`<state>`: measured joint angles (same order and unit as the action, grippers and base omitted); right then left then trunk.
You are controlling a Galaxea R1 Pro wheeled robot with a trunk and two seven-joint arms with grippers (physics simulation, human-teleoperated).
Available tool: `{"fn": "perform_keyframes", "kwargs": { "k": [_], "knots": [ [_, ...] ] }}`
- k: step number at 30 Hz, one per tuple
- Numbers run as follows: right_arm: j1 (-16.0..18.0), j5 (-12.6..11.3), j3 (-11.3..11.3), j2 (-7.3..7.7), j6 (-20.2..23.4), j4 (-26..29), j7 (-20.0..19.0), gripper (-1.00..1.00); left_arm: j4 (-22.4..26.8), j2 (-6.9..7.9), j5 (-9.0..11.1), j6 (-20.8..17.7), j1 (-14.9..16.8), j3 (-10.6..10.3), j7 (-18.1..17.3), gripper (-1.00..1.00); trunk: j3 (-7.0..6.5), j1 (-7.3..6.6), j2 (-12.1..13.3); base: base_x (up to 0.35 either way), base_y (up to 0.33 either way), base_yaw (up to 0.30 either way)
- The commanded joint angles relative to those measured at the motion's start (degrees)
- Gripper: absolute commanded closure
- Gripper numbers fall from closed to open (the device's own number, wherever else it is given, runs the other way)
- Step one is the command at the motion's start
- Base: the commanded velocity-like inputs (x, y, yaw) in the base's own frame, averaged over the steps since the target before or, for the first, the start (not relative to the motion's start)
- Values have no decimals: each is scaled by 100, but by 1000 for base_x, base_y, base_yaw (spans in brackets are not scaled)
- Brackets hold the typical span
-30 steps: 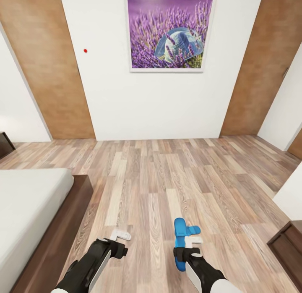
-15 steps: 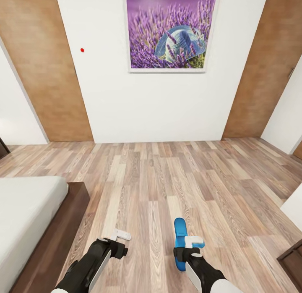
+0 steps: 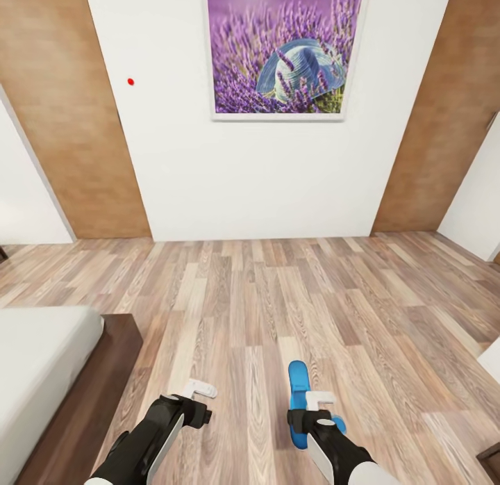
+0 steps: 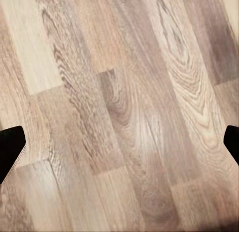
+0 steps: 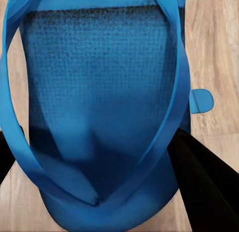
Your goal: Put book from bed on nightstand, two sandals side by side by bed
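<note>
Nearest the camera in the head view, both arms reach forward over the wood-plank floor (image 3: 250, 318). Left claw (image 3: 196, 390): fingers spread apart, nothing between them; its wrist view shows bare planks with one dark fingertip (image 4: 10, 150) at each side edge. Right claw (image 3: 316, 404): closed on a bright blue sandal (image 3: 300, 401), which is held above the floor with its long axis pointing away from the robot. The right wrist view shows the sandal's textured sole and straps (image 5: 99, 117) up close, with a dark finger (image 5: 206, 187) against its edge. Bed (image 3: 42, 374): at the left, grey mattress on a dark brown frame. Beyond the floor, a white wall carries a framed lavender picture (image 3: 283, 53), flanked by tan wooden doors (image 3: 69, 124).
</note>
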<state>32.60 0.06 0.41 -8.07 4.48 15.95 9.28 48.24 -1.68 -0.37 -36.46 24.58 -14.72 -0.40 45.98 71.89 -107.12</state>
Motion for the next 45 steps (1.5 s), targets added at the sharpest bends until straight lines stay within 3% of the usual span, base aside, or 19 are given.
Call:
{"fn": "perform_keyframes", "kwargs": {
  "k": [1,12,34,38,45],
  "knots": [
    [1,-9,3,-1,35,13,22,100,6,1,-5,-28,2,-5,-4,-100,5,2,-2,228,0,0],
    [267,22,-167,-63,50,281,-39,100,228,11,11,-98,69,19,-18,-100,5,2,-2,59,0,0],
    [264,27,-167,-63,52,448,-39,100,229,11,11,-98,70,12,-18,-100,5,2,-2,0,0,0],
    [160,61,-170,46,40,444,-27,100,100,68,4,-74,-7,-26,11,-100,5,2,-2,0,0,0],
    [130,71,-163,80,36,445,-23,100,-63,86,2,-65,-28,-39,14,-100,5,2,-2,0,0,0]
  ]
}}
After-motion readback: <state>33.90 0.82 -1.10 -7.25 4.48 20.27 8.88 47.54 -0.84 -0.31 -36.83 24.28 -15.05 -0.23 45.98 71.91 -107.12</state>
